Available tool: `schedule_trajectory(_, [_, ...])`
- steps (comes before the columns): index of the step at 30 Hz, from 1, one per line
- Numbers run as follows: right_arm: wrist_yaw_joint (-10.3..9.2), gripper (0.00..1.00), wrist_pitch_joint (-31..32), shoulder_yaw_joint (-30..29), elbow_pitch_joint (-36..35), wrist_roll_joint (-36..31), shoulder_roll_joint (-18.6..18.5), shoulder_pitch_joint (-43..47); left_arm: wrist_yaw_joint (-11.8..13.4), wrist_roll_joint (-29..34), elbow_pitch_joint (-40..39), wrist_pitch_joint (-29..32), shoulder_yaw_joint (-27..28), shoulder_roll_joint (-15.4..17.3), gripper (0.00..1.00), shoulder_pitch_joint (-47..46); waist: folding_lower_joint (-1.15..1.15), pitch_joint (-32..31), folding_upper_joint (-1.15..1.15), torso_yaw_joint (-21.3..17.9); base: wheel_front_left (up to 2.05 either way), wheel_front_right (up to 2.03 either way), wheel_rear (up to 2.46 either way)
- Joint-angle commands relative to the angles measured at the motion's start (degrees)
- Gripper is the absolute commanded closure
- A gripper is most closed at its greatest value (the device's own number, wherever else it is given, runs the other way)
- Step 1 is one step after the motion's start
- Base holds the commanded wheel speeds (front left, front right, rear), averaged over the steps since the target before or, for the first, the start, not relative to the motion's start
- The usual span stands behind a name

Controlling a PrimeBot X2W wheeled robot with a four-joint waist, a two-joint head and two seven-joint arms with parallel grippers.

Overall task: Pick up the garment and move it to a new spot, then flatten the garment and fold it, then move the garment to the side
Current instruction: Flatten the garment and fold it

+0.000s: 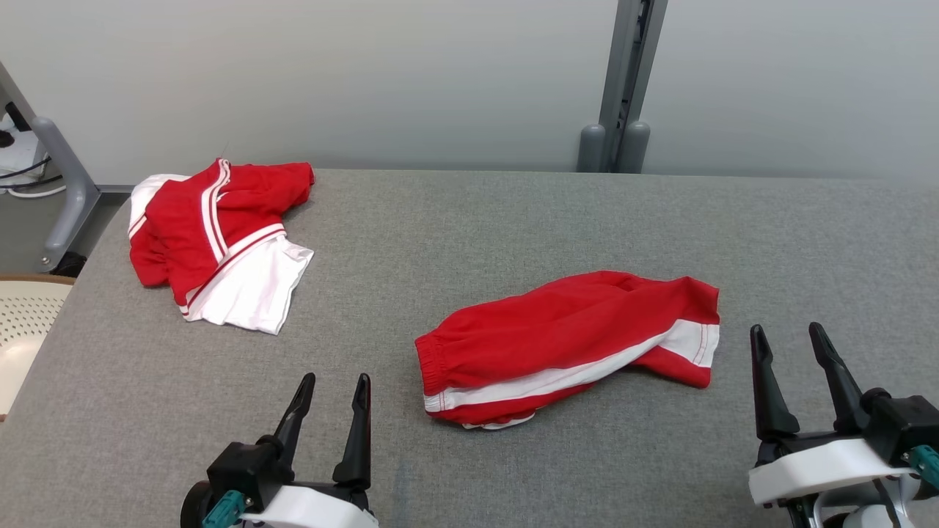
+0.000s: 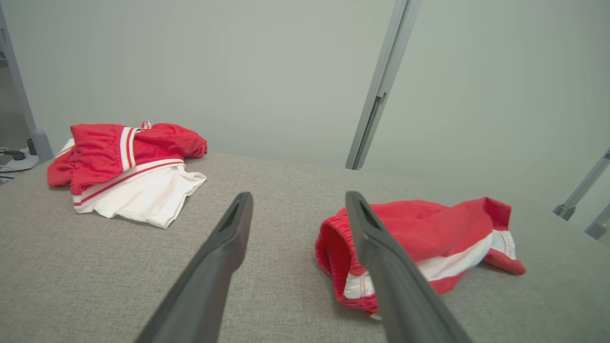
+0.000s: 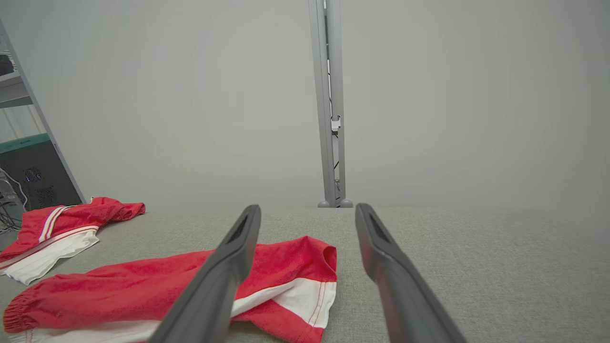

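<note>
We held our left pincer and right pincer spread wide and empty, low over the tabletop on either side of the crumpled red garment lying mid-tabletop, likely so each could take an end. Another red-and-white garment lay far left, well apart.

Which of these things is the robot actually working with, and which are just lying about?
For the job: red shorts, most likely, lying between the open left fingers and right fingers; the grey table under them.

Just lying about: red-and-white top at the table's far left corner; cream perforated thing beside the table; cables; grey post behind.
</note>
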Motion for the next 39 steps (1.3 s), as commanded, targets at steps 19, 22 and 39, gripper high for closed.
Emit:
schedule_trajectory(19, [0.01,0.00,-0.28,1.28,1.34,1.56,-0.23,0.34,0.22,1.07,0.58,0.00,1.32,0.21,0.00,-1.61,0.00,-0.04,0.00,-0.45,0.00,0.00,0.00])
schedule_trajectory(22, [0.01,0.00,-0.28,1.54,1.66,1.62,-0.23,0.22,0.28,0.98,0.74,0.00,1.32,0.21,0.00,-1.92,0.00,-0.16,0.00,-0.65,0.00,0.00,0.00])
schedule_trajectory(39, [0.01,0.00,-0.28,1.63,2.67,2.01,-0.23,-0.43,-1.82,2.11,8.91,0.00,-0.87,0.18,0.00,-6.03,0.00,0.22,0.00,-1.04,0.00,0.00,0.00])
